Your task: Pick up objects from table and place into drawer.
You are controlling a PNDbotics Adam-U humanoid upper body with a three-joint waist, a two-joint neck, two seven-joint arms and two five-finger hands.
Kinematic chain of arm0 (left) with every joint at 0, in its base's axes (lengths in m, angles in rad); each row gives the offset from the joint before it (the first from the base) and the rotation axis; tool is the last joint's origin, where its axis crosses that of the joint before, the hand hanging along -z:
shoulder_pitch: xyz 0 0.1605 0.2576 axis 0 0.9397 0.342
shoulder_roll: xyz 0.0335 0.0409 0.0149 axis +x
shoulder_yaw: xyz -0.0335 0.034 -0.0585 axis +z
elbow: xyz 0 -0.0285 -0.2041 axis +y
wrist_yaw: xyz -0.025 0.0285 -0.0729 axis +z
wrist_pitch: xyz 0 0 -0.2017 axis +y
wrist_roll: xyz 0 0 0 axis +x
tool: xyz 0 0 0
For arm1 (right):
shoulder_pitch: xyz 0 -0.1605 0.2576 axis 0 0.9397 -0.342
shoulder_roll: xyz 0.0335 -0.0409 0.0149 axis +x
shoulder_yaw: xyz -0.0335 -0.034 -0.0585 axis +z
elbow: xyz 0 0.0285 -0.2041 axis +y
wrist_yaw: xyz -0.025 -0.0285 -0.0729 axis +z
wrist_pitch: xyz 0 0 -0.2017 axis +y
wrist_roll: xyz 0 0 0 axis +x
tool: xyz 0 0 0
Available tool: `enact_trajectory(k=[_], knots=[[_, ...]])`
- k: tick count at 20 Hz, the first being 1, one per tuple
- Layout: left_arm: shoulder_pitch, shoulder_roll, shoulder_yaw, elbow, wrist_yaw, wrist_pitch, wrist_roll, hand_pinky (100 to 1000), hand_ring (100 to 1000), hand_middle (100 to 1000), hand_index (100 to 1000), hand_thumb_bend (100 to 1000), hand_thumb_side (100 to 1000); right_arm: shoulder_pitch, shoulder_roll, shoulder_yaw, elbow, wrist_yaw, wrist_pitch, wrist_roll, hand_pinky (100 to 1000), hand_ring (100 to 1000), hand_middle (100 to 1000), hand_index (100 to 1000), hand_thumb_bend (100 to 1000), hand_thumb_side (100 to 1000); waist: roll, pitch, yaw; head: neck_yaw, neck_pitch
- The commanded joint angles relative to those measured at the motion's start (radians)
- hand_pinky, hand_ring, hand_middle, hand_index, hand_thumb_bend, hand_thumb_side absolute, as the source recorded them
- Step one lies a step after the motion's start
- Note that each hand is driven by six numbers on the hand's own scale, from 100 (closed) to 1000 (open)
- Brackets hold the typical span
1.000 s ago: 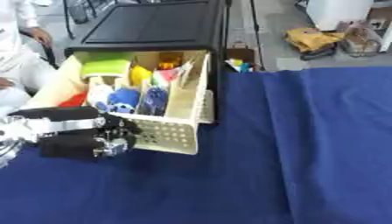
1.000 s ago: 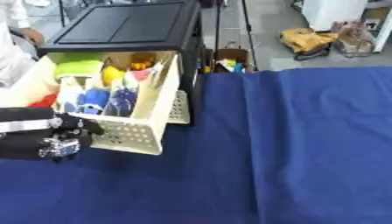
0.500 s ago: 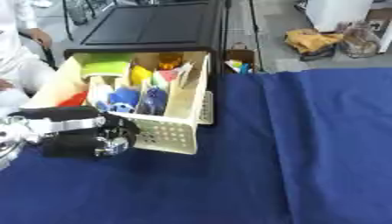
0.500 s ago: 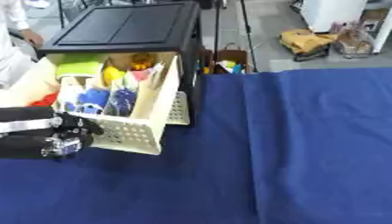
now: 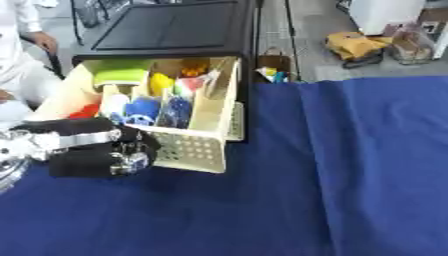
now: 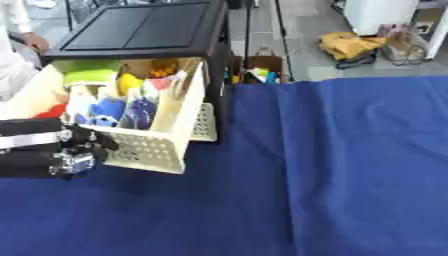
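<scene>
- Drawer (image 5: 197,150) stands pulled out of the black cabinet (image 5: 171,30), packed with coloured items (image 5: 144,105).
- Left hand (image 5: 101,155) clenched, at the middle of the drawer's front panel, over the blue cloth (image 5: 332,190).

Your work surface is a table under a dark blue cloth (image 5: 350,175), creased down its length. Beyond its far edge you see grey floor (image 6: 302,30), where a yellow bag (image 6: 350,46) lies near a white unit (image 6: 376,12). A black cabinet (image 6: 149,30) stands at the far left.
</scene>
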Motion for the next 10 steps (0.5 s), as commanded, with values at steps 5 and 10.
enact_trajectory(k=[5, 10], knots=[[-0.04, 0.002, 0.006, -0.001, 0.03, -0.005, -0.005, 155, 487, 780, 998, 100, 1000, -0.011, -0.011, -0.01, -0.014, -0.008, 0.016, -0.012, 815, 835, 618, 746, 100, 1000, 0.002, -0.01, -0.004, 0.007, -0.009], [-0.052, -0.008, 0.005, -0.001, 0.05, -0.011, -0.009, 151, 486, 778, 1000, 100, 1000, -0.008, -0.011, -0.013, -0.014, -0.01, 0.018, -0.017, 819, 838, 617, 746, 100, 1000, 0.005, -0.01, -0.001, 0.007, -0.01]])
